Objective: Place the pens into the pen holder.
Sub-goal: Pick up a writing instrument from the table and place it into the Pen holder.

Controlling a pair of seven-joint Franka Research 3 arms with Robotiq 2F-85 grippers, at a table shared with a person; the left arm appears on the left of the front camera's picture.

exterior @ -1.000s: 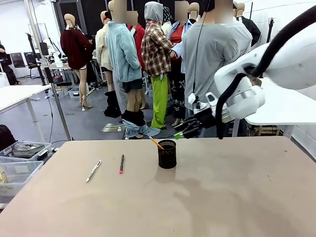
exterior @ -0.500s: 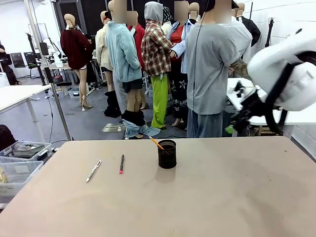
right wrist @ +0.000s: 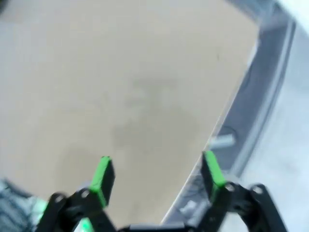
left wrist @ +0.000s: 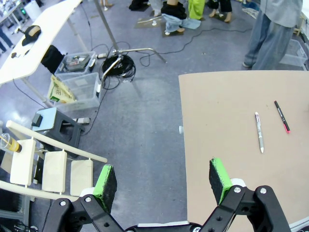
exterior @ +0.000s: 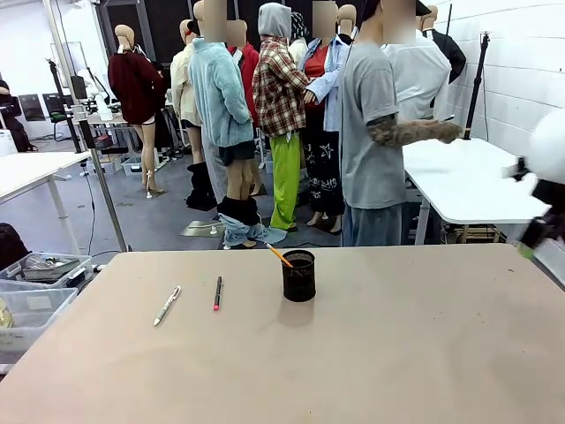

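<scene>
The black mesh pen holder [exterior: 299,275] stands mid-table with the orange-yellow pencil [exterior: 279,255] leaning out of it to the left. The black pen with pink ends [exterior: 217,293] and the white-silver pen [exterior: 167,305] lie side by side on the table to its left; both pens also appear in the left wrist view, black [left wrist: 282,116] and white-silver [left wrist: 259,132]. My left gripper [left wrist: 163,182] hangs open over the table's left edge and the floor. My right gripper [right wrist: 157,175] is open above the table's right edge, empty; its arm [exterior: 546,194] is at the far right.
A person stands behind the table's far edge beside a white table [exterior: 468,181]. Plastic bins [exterior: 35,283] sit on the floor at the left, and a cable coil [left wrist: 118,65] and a white chair [left wrist: 48,166] lie below the left gripper.
My right arm has swung away from above the pen holder to the far right edge of the picture. The pens and holder have not moved.
</scene>
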